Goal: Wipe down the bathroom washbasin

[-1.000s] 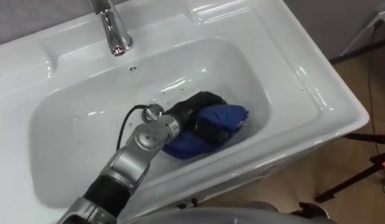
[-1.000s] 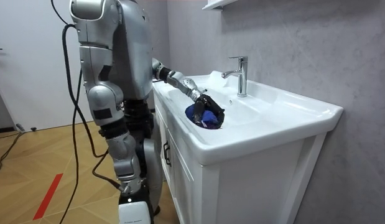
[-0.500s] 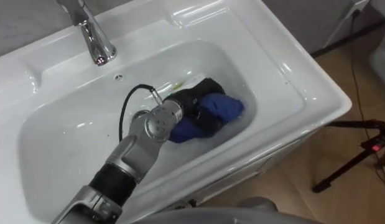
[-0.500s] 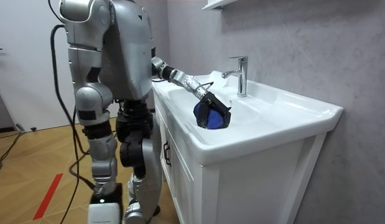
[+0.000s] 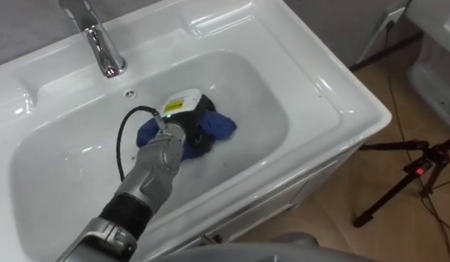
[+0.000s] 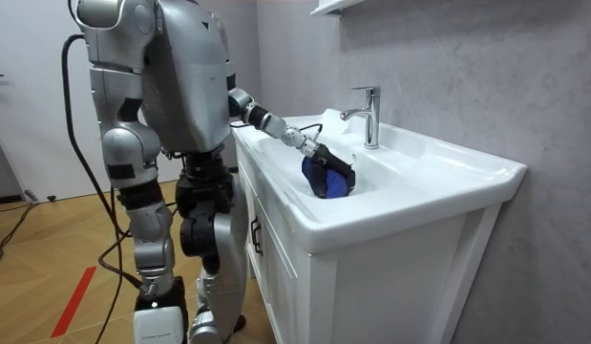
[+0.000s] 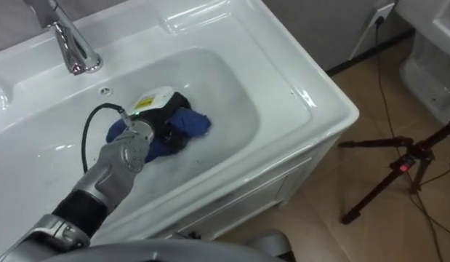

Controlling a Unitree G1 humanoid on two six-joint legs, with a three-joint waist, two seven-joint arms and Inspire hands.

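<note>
You have a white ceramic washbasin (image 5: 334,87) with a chrome tap (image 5: 94,33) standing at its back edge. A crumpled blue cloth (image 5: 219,129) lies in its bowl, near the middle.

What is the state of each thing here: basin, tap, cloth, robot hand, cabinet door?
basin: holds the blue cloth.
tap: no water running.
blue cloth: bunched, gripped.
left robot hand: shut on the blue cloth.
cabinet door: closed.
</note>
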